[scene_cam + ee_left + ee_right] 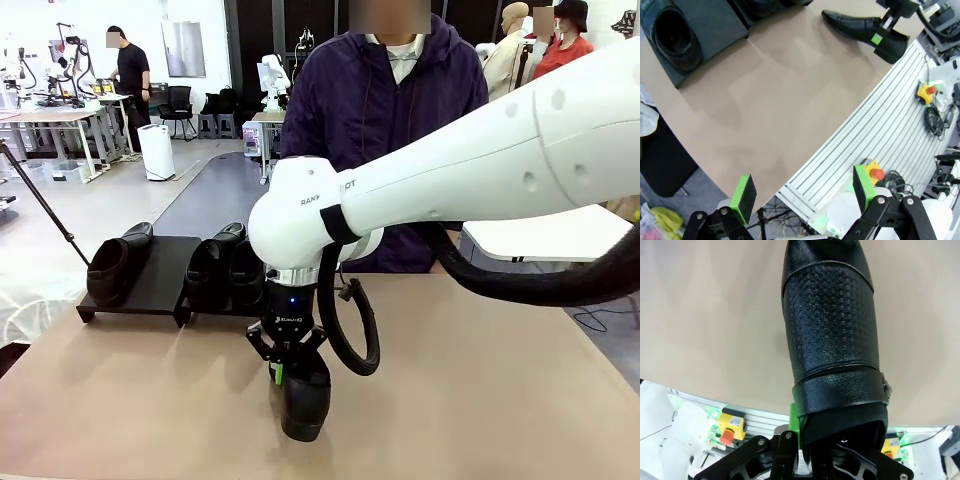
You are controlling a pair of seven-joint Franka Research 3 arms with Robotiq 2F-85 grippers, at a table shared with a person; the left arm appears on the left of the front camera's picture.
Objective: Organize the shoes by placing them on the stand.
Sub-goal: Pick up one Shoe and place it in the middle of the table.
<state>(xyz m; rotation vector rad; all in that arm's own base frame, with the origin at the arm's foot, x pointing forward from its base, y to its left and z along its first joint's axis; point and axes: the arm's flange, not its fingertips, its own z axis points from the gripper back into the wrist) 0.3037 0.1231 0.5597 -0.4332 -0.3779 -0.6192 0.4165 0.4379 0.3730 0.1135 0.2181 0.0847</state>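
While the right hand [288, 372] grips the fourth shoe [304, 400] by the edge of its heel opening, jaws closed on the leather, that shoe sits near the front edge of the bench [480, 380], toe pointing away. The stand [160, 275] lies at the far left; one shoe [115, 262] sits on its left panel, a pair [228, 265] on the right panel, with what looks like a free slot between them. The left hand [802, 192] hangs open over the bench's near edge, holding nothing.

Risks, judged from this:
- Grip is on one thin wall at the heel; the long toe may swing or droop on lifting, and the shoe could slip out.
- The path to the free slot runs close to the pair; a sagging toe could knock them off the slanted panel.
- Released short on the slant, the shoe may slide off the stand.
- A person [390, 110] stands just behind the bench, near the sweep of the arm.
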